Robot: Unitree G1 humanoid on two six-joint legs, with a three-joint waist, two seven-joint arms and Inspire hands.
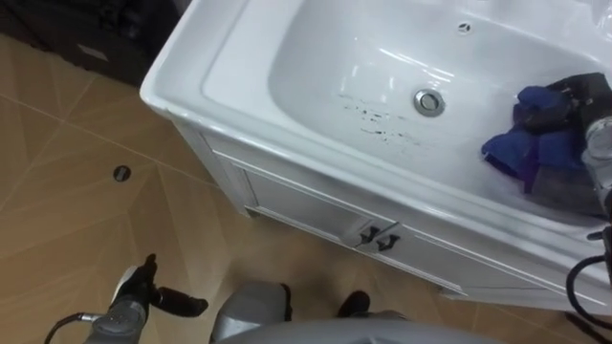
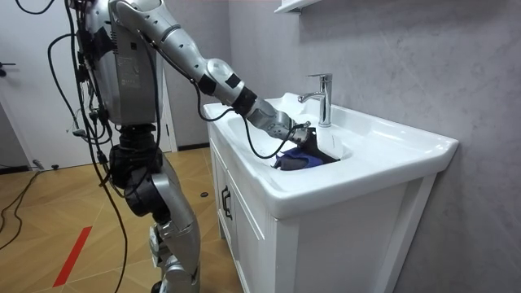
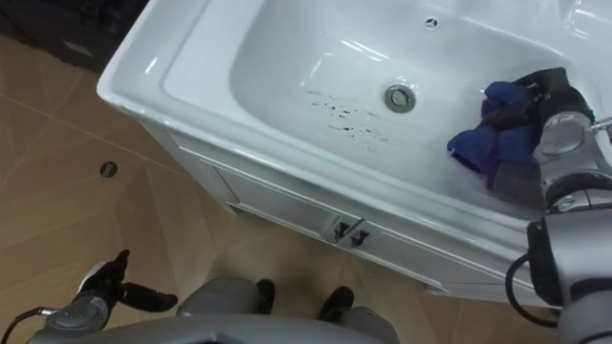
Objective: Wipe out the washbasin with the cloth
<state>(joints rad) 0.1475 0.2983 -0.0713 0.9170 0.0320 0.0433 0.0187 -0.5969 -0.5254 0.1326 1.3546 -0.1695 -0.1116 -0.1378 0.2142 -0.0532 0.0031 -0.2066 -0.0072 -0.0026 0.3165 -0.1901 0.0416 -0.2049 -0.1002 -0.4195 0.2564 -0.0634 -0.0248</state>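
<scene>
Basin point(image 1: 196, 72), white, sits on a cabinet point(image 1: 296, 205) directly before the standing robot; dark specks point(image 1: 382, 124) lie beside the drain point(image 1: 429, 101). Right hand point(image 3: 540, 96) clutches a blue cloth point(image 3: 478, 143) against the bowl's right slope. Left hand point(image 1: 143, 291) hangs low, fingers loosely spread.

The right arm stretches forward and down, the right hand point(image 3: 537, 94) curling its fingers into a blue cloth point(image 3: 478, 143). The left hand point(image 1: 143, 291) hangs low at the side, fingers loosely spread.
</scene>
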